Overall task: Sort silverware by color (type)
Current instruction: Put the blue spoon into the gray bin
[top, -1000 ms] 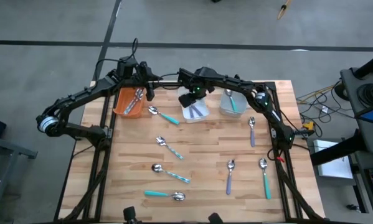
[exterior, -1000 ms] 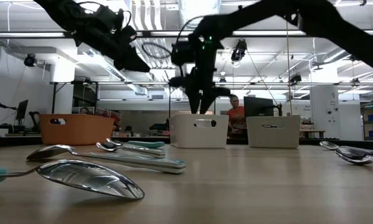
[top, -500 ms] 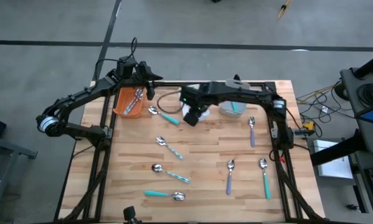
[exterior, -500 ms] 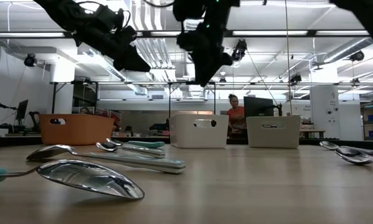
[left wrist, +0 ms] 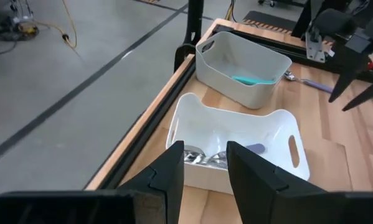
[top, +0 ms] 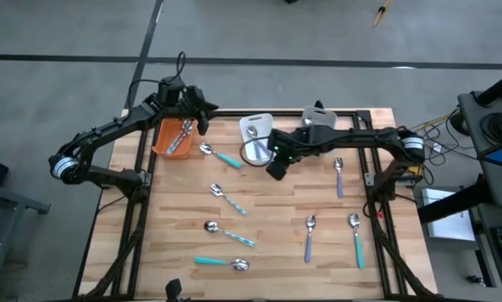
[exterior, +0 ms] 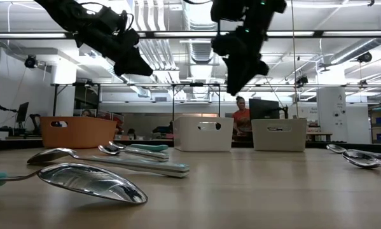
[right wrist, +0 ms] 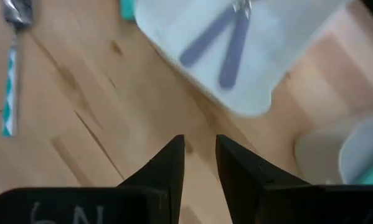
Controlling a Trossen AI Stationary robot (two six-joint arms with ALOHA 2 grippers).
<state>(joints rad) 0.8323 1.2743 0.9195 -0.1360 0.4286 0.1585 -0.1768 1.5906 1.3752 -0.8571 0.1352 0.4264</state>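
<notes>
Along the upper edge of the table [top: 267,210] in the high view stand three bins: the orange bin [top: 172,137] at upper left holds a few pieces with pale striped handles; the white bin [top: 256,137] at upper centre holds two lavender-handled pieces [right wrist: 226,37]; the grey bin [left wrist: 243,67], mostly hidden under the right arm in the high view, holds a teal-handled piece [left wrist: 254,79]. The left gripper [top: 202,117] hangs above the orange bin, its fingers a narrow gap apart and holding nothing; the right gripper [top: 276,169] hangs over bare wood just below and right of the white bin, its fingers also slightly parted and empty. The rest of the silverware lies loose on the table: a teal spoon [top: 219,155] left of the right gripper; a striped spoon [top: 227,199] and another [top: 230,233] at centre; a teal spoon [top: 219,262] at the bottom; a lavender spoon [top: 339,174], a second lavender spoon [top: 309,236] and a teal spoon [top: 356,237] to the right. A person [exterior: 241,117] sits in the room behind.
</notes>
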